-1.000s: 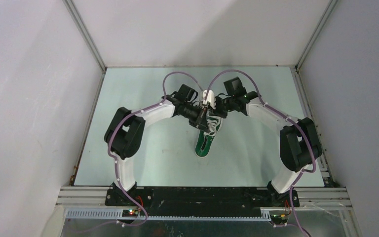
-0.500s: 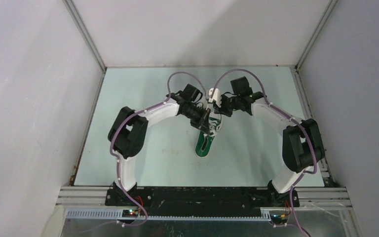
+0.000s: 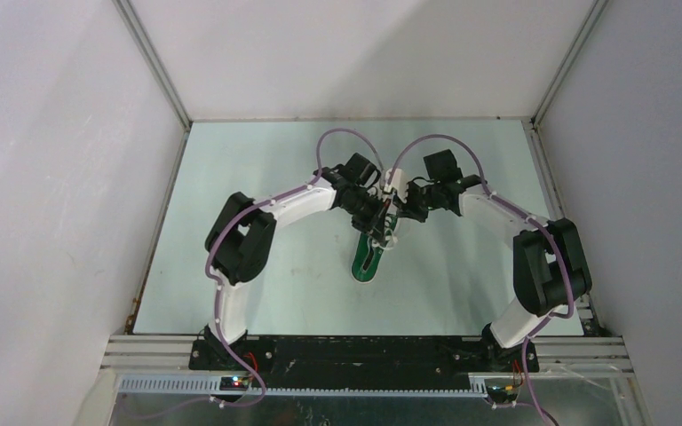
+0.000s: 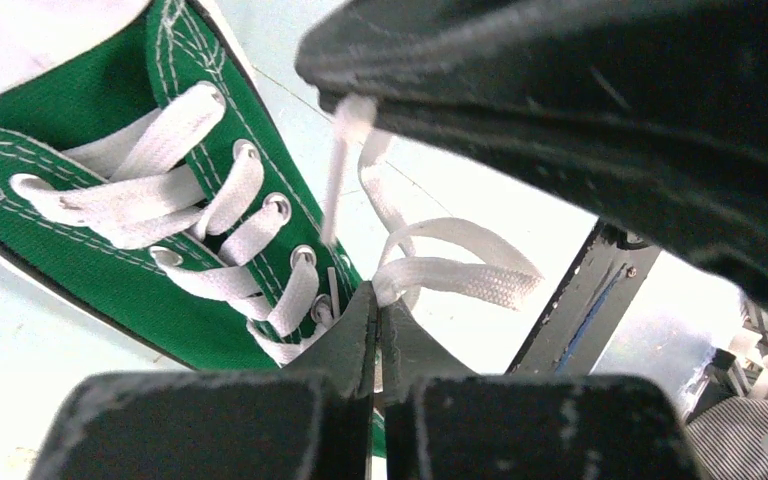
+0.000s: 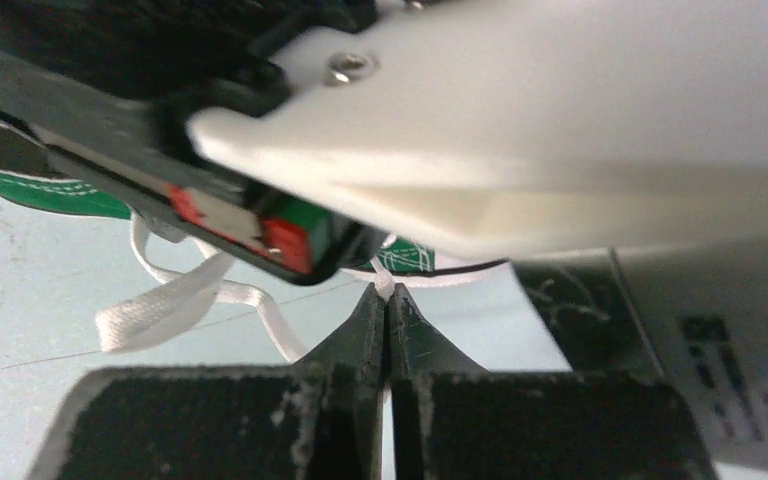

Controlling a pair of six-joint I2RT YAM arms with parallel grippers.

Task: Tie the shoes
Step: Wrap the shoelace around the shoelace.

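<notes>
Top view: logged sneaker [image 3: 369, 259] at mid-table [image 3: 257, 231], sole down, long axis running roughly 6-to-12 with a lean toward 1 o'clock; dark opening at the 6 o'clock end, laced front hidden under the claws at 12. Found left claw [image 3: 376, 227] reaching in from 9–10 o'clock and right claw [image 3: 396, 213] from 2–3 o'clock, the two meeting almost tip to tip over the eyelets, neither clearly nearer. Noted pale, lightly scuffed table, plain white walls [image 3: 71, 177] on three sides, free surface all round the shoe. Left wrist view: saw left claw [image 4: 378, 300] closed tight, tips pinching the root of a flat white loop of the laces [image 4: 460, 272] just beside the top eyelets; green upper and crossed lacing at 10 o'clock from the tips, loop trailing toward 3 o'clock, a second strand rising to 12 under a dark body overhead. Right wrist view: saw right claw [image 5: 388, 300] likewise closed, nipping a small white bit of lace at its very tips; slack loop sticking out above the table at 9 o'clock, green canvas at 10 and 12, left wrist housing [image 5: 560, 120] crowding close above. Judged next pull to go across the shoe's long axis, toward 3 and 9, with little clearance between wrists.
</notes>
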